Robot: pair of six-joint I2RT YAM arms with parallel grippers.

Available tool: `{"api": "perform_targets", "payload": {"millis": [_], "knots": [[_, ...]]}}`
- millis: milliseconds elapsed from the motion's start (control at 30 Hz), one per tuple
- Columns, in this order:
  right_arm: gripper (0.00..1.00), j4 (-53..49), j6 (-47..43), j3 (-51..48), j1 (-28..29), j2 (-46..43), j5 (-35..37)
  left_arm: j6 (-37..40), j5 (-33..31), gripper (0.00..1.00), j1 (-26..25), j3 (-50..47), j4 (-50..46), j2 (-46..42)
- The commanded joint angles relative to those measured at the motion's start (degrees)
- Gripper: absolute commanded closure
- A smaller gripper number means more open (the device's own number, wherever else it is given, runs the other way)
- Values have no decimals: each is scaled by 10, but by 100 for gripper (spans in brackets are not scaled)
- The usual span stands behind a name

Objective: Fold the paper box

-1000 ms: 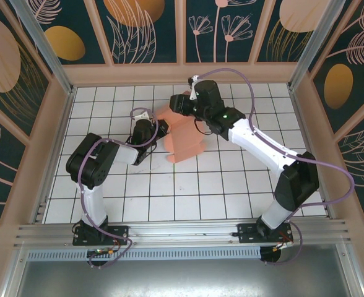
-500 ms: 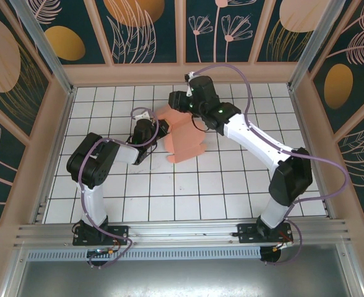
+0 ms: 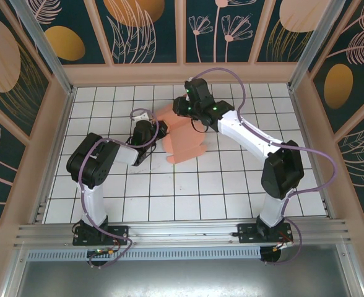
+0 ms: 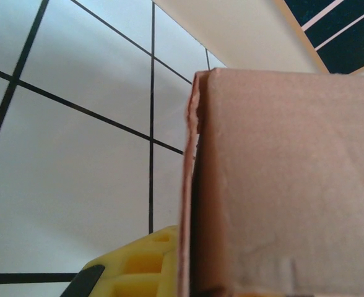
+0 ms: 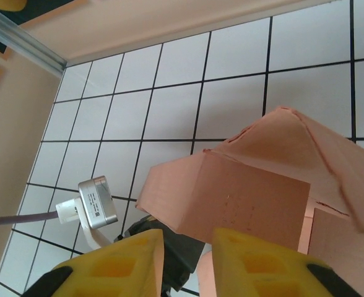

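From above, the paper box (image 3: pixel 183 141) lies on the far middle of the tiled worktop (image 3: pixel 188 192), between the two arms. It is partly formed: the near part looks flat against the tiles, with a tab sticking out at its near edge, while the far part is lifted into angled panels. The left hand (image 3: pixel 156 131) is at the box's left edge and the right hand (image 3: pixel 181 110) is over its far end. By this view the folding looks underway but well short of a closed rectangular box. The left wrist camera sees a raised wall of the paper box (image 4: pixel 287 185) standing close in front of the lens. The wall's doubled edge runs down just beside a yellow pad (image 4: pixel 142 267). The other finger is hidden behind the card, so this hand appears pinched tight on that wall and holding it upright. In the right wrist view, the paper box (image 5: pixel 231 198) shows a folded panel and a peaked flap behind it, creased but not tucked in. The right hand (image 5: pixel 188 242) has its yellow fingers apart with a narrow gap, poised at the panel's near edge; whether they touch it I cannot tell. What remains, I judge, is pressing the loose flaps down and seating the tabs.
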Motion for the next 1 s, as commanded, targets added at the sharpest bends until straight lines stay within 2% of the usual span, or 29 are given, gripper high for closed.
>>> {"api": "perform_targets", "payload": {"millis": [0, 167, 300, 467, 633, 767, 967], "knots": [[76, -3, 28, 20, -7, 6, 5, 19, -10, 100, -1, -5, 25, -14], [83, -3, 39, 31, -10, 18, -22, 19, -10, 100, -1, -5, 24, -13], [74, -10, 49, 33, -13, 22, -22, 21, -10, 100, -1, -5, 24, -13], [74, -14, 55, 33, -16, 23, -26, 19, -8, 100, -1, -3, 23, -12], [80, -17, 56, 35, -17, 25, -32, 20, -6, 100, -1, -3, 23, -13], [76, -17, 64, 37, -20, 30, -39, 23, -7, 100, -1, -3, 22, -13], [76, -25, 77, 53, -21, 45, -55, 26, -6, 100, -1, -2, 21, -11]]}}
